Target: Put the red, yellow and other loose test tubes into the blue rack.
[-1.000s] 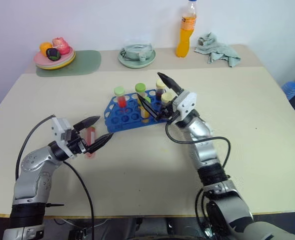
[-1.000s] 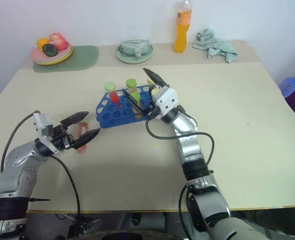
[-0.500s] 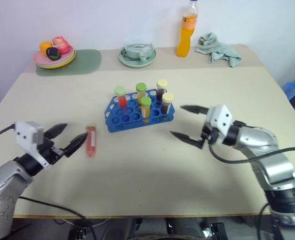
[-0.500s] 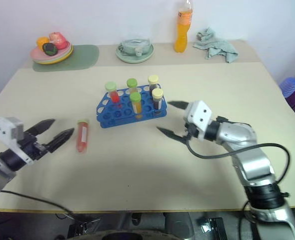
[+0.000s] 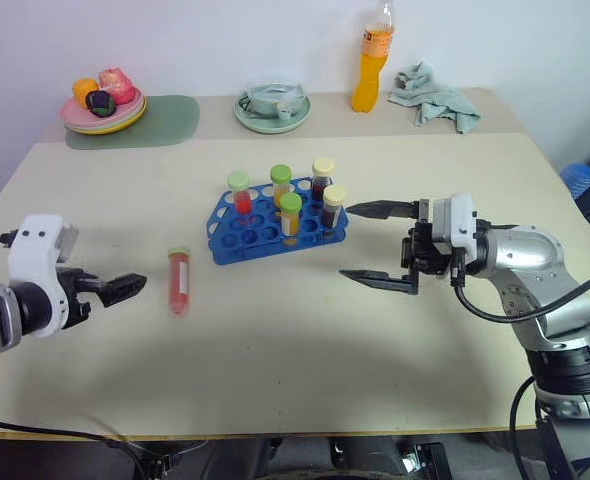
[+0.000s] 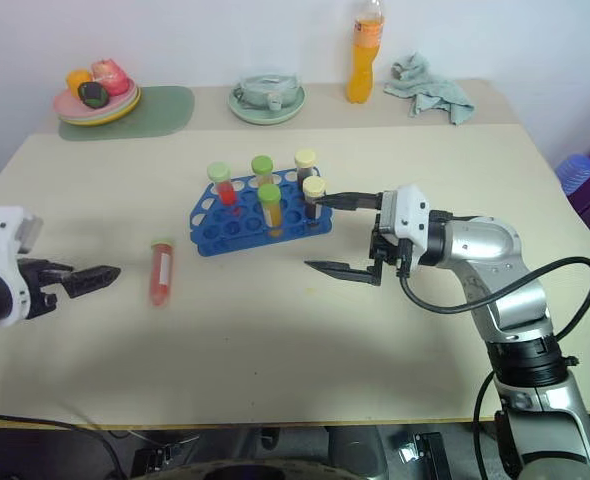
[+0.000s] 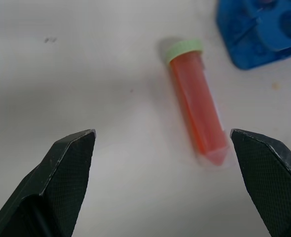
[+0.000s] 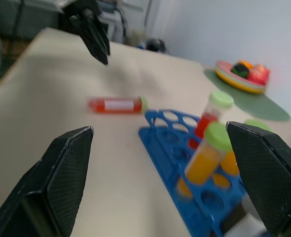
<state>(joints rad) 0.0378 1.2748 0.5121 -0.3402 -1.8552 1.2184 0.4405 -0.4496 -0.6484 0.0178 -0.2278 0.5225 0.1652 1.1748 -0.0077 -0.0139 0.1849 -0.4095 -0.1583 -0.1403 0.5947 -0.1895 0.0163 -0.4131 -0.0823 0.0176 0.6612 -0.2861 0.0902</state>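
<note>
Red tube flat on tabletop beside blue rack holding five tubes, left gripper and right gripper jaws wide open, empty

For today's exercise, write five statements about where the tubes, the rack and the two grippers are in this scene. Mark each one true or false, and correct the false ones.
1. A red test tube lies flat on the table. True.
2. The blue rack stands empty. False: five capped tubes stand in it.
3. The left gripper grips the red tube. False: it is open and apart from it.
4. The right gripper is open, holding nothing. True.
5. The orange drink bottle stands in the rack. False: it stands at the table's far edge.
</note>
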